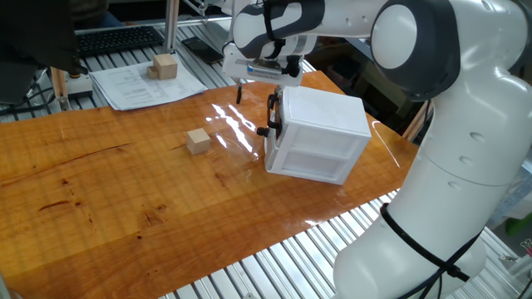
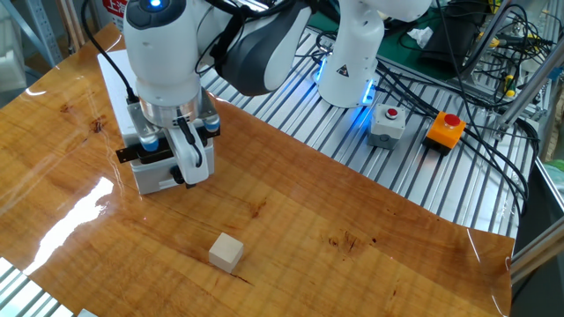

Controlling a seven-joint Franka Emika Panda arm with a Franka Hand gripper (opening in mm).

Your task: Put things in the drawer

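Your gripper [image 2: 181, 158] hangs over the front face of the white cabinet [image 1: 324, 133], right at the black bar handle [image 1: 273, 112] of the drawer [image 1: 287, 154]. In the other fixed view you see the gripper's white hand body running down in front of the handle [image 2: 145, 152], with the black bar sticking out at its 9 o'clock side. The fingers stand wide apart, not closed on the bar.

The drawer looks pushed in, its front flush with the cabinet body. The cabinet stands on the glossy wooden table [image 1: 100, 199], toward the far right of it in the one fixed view.

One wooden cube [image 1: 198, 140] lies on the table at about 9 o'clock from the cabinet in that view, apart from it, with bare wood between them. In the other fixed view the same cube [image 2: 226, 253] sits at about 5 o'clock from the gripper, well apart. A second cube [image 1: 165, 66] rests on a sheet of paper [image 1: 141, 83] at the table's far edge, at about 11 o'clock from the first cube and well away from the cabinet. A keyboard [image 1: 116, 38] lies behind the paper.

Off the table in the other fixed view you see a grey box with a red button [image 2: 388, 123] and an orange one [image 2: 445, 129] on the slatted metal bench.
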